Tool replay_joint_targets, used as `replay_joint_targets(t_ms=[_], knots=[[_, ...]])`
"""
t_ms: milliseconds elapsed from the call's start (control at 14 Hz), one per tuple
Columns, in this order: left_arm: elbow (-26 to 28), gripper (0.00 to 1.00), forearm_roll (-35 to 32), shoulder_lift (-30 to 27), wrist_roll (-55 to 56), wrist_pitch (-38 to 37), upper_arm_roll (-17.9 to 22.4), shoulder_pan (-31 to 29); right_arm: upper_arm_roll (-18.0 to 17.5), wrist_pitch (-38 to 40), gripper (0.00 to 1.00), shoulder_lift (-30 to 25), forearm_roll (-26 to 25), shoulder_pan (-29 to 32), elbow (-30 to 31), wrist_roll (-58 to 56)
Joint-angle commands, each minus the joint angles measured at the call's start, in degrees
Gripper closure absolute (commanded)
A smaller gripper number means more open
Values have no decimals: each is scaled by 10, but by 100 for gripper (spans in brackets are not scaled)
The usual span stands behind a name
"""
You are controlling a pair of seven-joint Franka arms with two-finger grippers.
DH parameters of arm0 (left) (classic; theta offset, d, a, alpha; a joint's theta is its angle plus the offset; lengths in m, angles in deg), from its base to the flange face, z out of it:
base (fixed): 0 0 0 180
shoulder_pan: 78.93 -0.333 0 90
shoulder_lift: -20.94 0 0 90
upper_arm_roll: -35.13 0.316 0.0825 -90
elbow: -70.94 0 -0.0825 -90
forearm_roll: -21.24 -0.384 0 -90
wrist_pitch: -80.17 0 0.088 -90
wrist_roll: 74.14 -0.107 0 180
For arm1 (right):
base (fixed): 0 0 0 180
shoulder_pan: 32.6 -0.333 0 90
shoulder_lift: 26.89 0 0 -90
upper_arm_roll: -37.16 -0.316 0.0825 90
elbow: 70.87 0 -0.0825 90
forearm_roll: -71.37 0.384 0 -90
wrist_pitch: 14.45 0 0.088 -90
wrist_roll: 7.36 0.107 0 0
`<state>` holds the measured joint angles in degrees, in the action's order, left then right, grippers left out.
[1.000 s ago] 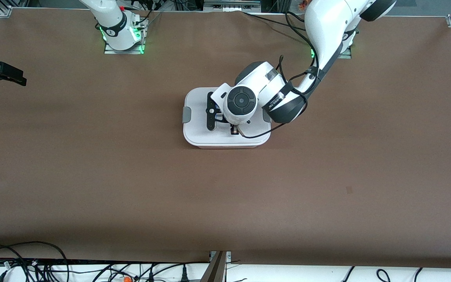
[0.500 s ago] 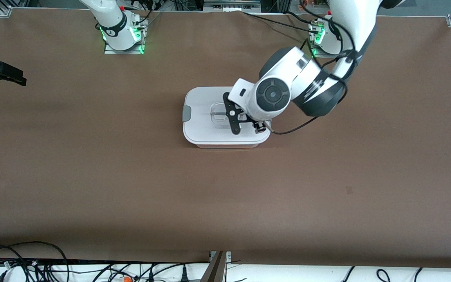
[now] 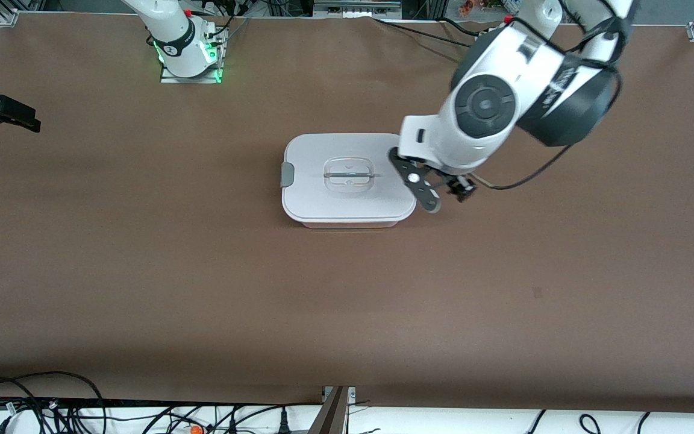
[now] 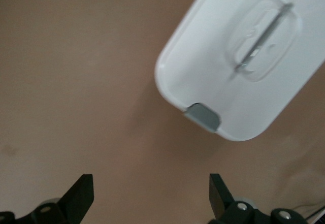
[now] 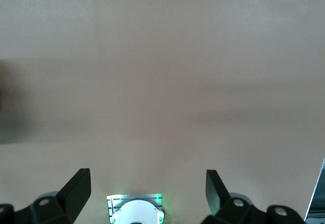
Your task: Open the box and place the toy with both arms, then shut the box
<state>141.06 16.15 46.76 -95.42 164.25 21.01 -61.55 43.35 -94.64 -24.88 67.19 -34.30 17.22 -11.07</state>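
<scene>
The box (image 3: 347,181) stands in the middle of the table with its white lid on. Its clear recessed handle (image 3: 350,175) is free and one grey clip (image 3: 287,175) shows at the right arm's end. My left gripper (image 3: 420,184) is open and empty, up in the air over the box's edge at the left arm's end. In the left wrist view (image 4: 150,196) its fingers (image 4: 81,196) stand wide apart over bare table, with the box (image 4: 218,76) and a grey clip (image 4: 203,116) in sight. My right gripper (image 5: 147,193) is open, empty and high over bare table. The toy is out of view.
The right arm's base with its green light (image 3: 187,51) stands at the table's robot side and also shows in the right wrist view (image 5: 136,211). Cables (image 3: 52,410) lie along the table edge nearest the front camera. Brown table (image 3: 347,301) surrounds the box.
My left gripper has moved off the lid's handle toward the left arm's end of the box, and the handle is now uncovered. The right arm has not moved.
</scene>
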Motion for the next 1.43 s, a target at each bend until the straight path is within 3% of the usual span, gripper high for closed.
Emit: replay_joint_targets(t_ms=[0,214,286,357,571,714,1071,1357], knots=[[12,0,-68,-59,11,-35,3,-24,0,11,0,7,9,2,-16,-10],[10,0,-64,-96,17,-50,6,-110,0,11,0,6,9,2,-16,-12],[11,0,-27,-110,19,-38,18,-135,0,11,0,6,9,2,-16,-12],[34,0,18,-148,36,-1,57,-136,0,11,0,6,9,2,-16,-12],[216,0,53,-263,56,118,144,-118,0,10,0,6,9,2,-16,-12],[270,0,65,-284,146,121,179,-100,0,10,0,6,9,2,-16,-12],[268,0,18,-277,158,131,176,-101,0,10,0,6,8,1,-16,-13],[253,0,25,-261,159,129,176,-106,-1,9,0,7,8,1,-16,-13]])
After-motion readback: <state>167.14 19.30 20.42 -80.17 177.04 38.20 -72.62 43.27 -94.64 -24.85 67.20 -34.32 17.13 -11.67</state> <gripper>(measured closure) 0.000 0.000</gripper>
